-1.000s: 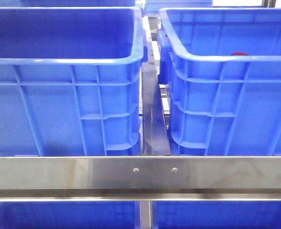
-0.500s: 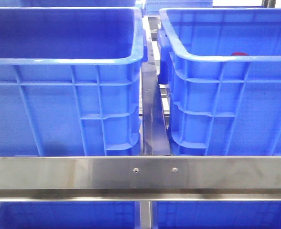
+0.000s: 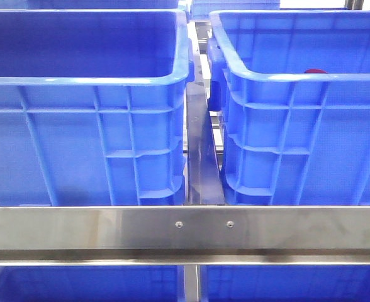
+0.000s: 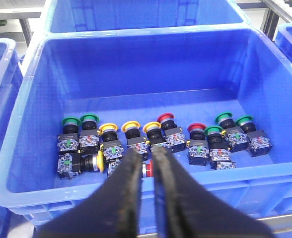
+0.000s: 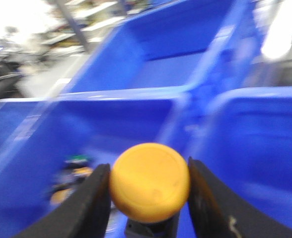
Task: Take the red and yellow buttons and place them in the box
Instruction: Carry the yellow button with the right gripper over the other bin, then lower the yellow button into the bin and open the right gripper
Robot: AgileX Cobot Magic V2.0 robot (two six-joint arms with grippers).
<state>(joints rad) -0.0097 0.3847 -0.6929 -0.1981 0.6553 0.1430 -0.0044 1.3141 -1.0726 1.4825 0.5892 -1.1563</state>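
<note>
Right tool [image 5: 148,198] is clamped on a yellow button [image 5: 150,181], low centre of a blurred frame above blue crates [image 5: 136,114]. At speed, it could slip out. Left tool [image 4: 146,163], nearly closed and empty, hovers over the buttons [image 4: 161,139].

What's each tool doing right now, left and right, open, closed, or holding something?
Left tool: nearly closed, holding nothing, poised above the buttons in the blue crate.
Right tool: closed on a yellow button.
</note>
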